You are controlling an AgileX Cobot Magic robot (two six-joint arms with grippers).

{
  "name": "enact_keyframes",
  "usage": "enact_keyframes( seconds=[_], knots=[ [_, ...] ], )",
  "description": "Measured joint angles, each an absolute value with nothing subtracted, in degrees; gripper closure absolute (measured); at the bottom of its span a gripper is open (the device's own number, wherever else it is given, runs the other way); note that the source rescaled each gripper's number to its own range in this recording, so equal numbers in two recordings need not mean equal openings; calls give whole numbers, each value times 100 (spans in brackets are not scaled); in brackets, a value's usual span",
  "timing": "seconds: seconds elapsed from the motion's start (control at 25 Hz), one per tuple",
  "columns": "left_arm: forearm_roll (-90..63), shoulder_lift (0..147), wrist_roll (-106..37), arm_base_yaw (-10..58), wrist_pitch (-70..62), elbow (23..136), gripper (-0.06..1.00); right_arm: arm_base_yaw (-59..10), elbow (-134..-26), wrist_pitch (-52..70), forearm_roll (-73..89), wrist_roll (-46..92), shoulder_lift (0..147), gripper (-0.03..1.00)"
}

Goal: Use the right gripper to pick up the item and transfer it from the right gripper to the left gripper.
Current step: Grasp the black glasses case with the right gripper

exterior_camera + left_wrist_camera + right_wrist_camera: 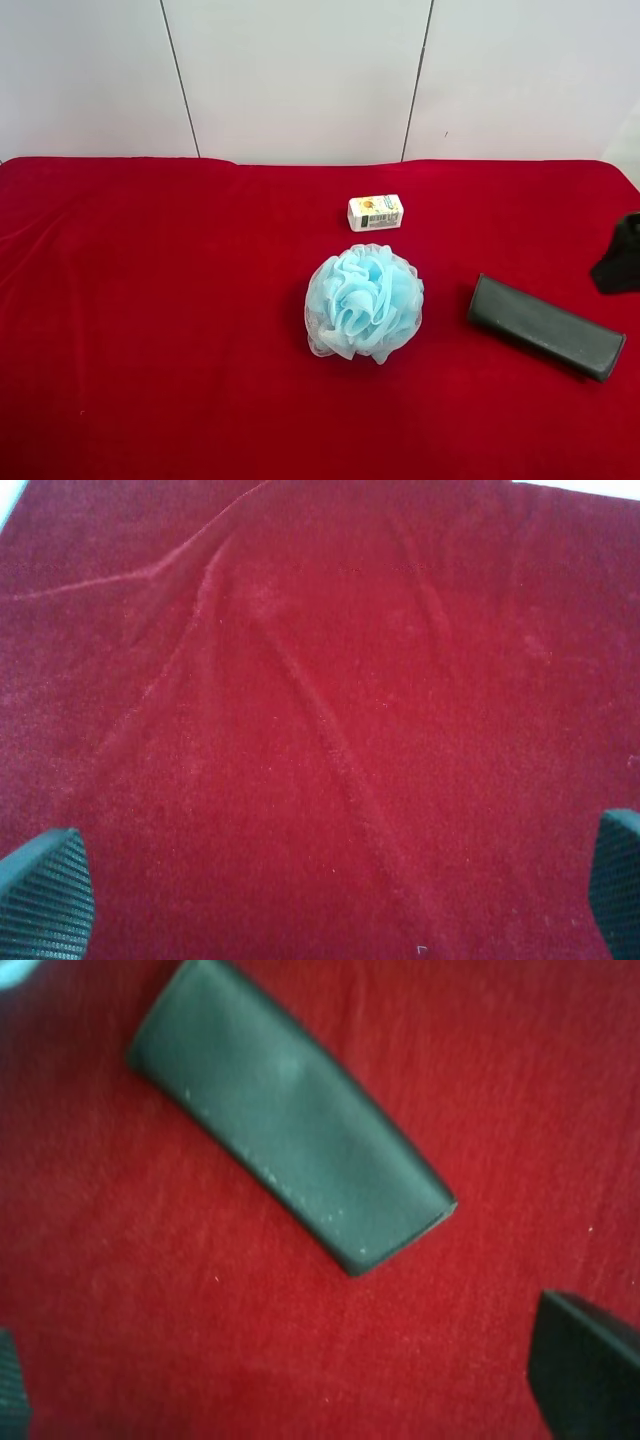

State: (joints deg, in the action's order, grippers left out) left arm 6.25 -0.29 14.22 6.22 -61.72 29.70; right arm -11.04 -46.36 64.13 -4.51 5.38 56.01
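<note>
Case [545,326] lay flat on the red bench [150,300], near the blue puff [363,303], untouched. Right claw [300,1385] hovered above it, fingers spread wide, case ahead of the tips, not between them. Left claw [330,890] spread too, holding nothing. White box [375,212] print too small to read.

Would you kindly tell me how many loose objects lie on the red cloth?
3: the small white box toward the back, the blue bath puff just in front of it, and the dark case at the exterior high view's right. Nothing appears hidden.
</note>
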Motion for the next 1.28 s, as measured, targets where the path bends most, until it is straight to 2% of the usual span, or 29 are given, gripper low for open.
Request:
enact_keyframes(
  seconds=[0.48, 0.88, 1.28],
  knots=[
    [625, -29, 1422, 622, -6166, 2970, -5, -1104, -4642, 6095, -451, 955, 6864, -2],
    [625, -29, 1422, 622, -6163, 2970, -5, -1104, -4642, 5894, -451, 2386, 7604, -2],
    [625, -29, 1422, 622, -6159, 2970, -5, -1104, -4637, 5889, -997, 3542, 7639, -2]
  ],
)
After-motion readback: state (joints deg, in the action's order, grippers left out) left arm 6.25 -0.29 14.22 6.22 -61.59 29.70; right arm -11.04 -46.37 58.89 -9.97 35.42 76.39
